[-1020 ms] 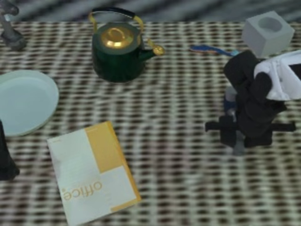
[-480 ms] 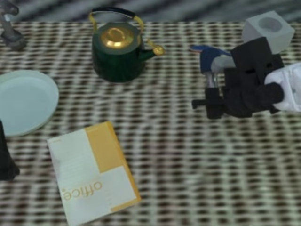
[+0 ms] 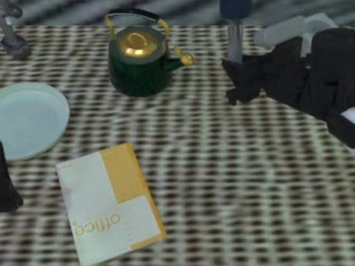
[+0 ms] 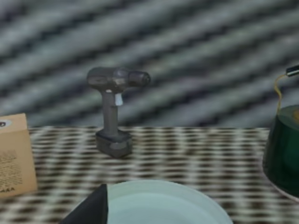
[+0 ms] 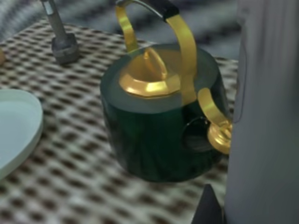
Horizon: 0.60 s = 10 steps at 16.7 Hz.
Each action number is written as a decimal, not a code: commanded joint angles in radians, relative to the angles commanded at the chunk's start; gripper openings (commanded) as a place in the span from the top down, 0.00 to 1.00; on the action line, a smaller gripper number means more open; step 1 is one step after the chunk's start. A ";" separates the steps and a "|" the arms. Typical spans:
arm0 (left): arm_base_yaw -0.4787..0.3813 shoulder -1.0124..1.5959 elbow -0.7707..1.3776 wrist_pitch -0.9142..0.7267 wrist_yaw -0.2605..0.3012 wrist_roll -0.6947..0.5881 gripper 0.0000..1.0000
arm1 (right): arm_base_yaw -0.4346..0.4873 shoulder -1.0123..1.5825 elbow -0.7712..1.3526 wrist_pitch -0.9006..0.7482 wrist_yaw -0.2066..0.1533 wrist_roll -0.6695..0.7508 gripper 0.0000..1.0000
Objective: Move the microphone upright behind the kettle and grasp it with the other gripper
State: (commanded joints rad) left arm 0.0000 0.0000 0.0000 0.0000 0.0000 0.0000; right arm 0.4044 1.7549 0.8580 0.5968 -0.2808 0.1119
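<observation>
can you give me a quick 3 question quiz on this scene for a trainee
1. True or false: the right gripper holds the microphone upright, head up.
2. On which side of the kettle is the microphone in the top view? A) left B) right C) directly behind it
3. Fill in: the left gripper sits parked at the table's ____ edge, beside the plate.

Key:
1. True. It is shut on the grey handle, with the blue head at the top view's upper edge.
2. B. It stands off the spout side, not yet behind the kettle.
3. Left.
</observation>
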 joint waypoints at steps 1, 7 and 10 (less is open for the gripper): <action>0.000 0.000 0.000 0.000 0.000 0.000 0.00 | -0.001 -0.023 -0.019 0.069 -0.020 -0.021 1.00; 0.000 0.000 0.000 0.000 0.000 0.000 0.00 | -0.004 -0.114 -0.073 0.266 -0.087 -0.095 1.00; 0.000 0.000 0.000 0.000 0.000 0.000 0.00 | -0.004 -0.114 -0.073 0.266 -0.087 -0.095 1.00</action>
State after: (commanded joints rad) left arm 0.0000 0.0000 0.0000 0.0000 0.0000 0.0000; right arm 0.4005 1.6412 0.7846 0.8630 -0.3673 0.0171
